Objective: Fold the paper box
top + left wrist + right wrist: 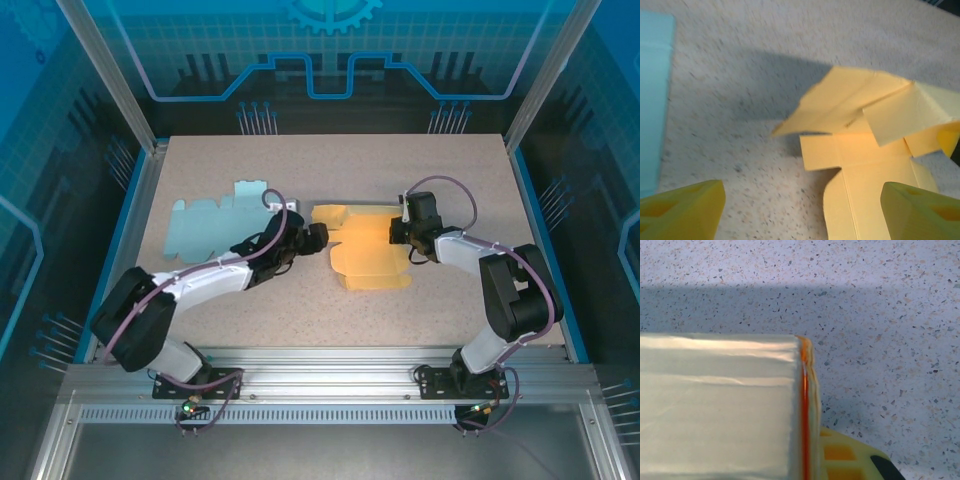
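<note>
The yellow paper box [365,250] lies partly folded in the middle of the table, with its far flaps raised. My left gripper [318,237] hovers at the box's left edge. In the left wrist view its yellow fingers [682,210] stand wide apart and open [802,215], with speckled table and the box's near panel [865,170] beneath them. My right gripper [400,232] is at the box's right side. In the right wrist view it is shut [810,455] on a pale, upright flap of the box [720,410], pinched against one yellow finger [850,460].
A light blue flat box blank [215,225] lies on the table to the left of my left arm, and its edge [652,100] appears in the left wrist view. Aluminium frame rails [330,360] border the table's near edge.
</note>
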